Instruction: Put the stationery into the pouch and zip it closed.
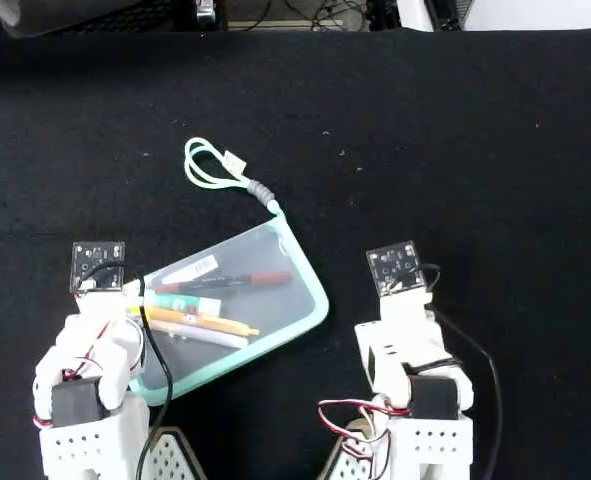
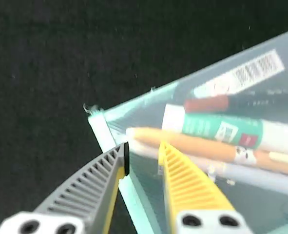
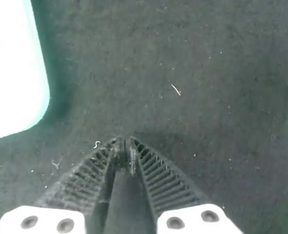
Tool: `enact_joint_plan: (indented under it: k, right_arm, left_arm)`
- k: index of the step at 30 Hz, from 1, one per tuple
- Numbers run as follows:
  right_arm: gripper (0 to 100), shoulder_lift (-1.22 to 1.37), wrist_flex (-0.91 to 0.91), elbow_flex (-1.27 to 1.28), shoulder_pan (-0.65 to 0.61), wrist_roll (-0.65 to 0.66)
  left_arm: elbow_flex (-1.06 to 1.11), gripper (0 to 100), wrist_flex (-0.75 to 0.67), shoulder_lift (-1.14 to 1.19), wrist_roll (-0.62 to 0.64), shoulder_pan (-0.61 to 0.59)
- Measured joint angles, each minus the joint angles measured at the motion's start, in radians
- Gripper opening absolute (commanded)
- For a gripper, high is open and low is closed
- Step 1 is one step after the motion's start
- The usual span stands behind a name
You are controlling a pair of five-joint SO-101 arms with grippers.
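Observation:
A clear pouch with a mint-green rim (image 1: 315, 300) lies slanted on the black table. Inside it are a red-and-black pen (image 1: 237, 282), a white-and-green glue stick (image 1: 185, 301), an orange pen (image 1: 207, 322) and a white pen (image 1: 203, 338). The zipper pull (image 1: 263, 192) sits at the pouch's far corner, with a green cord loop (image 1: 209, 165) beyond it. My left gripper (image 2: 141, 151) is slightly open astride the pouch's near-left edge (image 2: 102, 131), its yellow finger (image 2: 185, 183) over the pouch. My right gripper (image 3: 125, 146) is shut and empty, hovering over bare cloth right of the pouch (image 3: 12, 73).
The black cloth (image 1: 455, 150) covers the whole table, with wide free room behind and to the right of the pouch. Both arm bases (image 1: 85, 430) stand at the front edge. Cables and equipment lie beyond the table's far edge.

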Motion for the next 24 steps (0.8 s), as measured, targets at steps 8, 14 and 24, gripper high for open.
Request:
enact_joint_plan:
  k: [8,14,24]
  right_arm:
    - [1.4,0.000,0.025,0.000,0.006,0.000]
    - [1.4,0.000,0.025,0.000,0.006,0.000]
    - [1.3,0.000,0.025,0.000,0.006,0.000]
  left_arm:
    - [0.112,13,-0.037,-0.011,0.069,0.000]
    - [0.117,10,-0.041,-0.009,0.075,0.000]
    - [0.117,3,-0.046,-0.009,0.072,0.106]
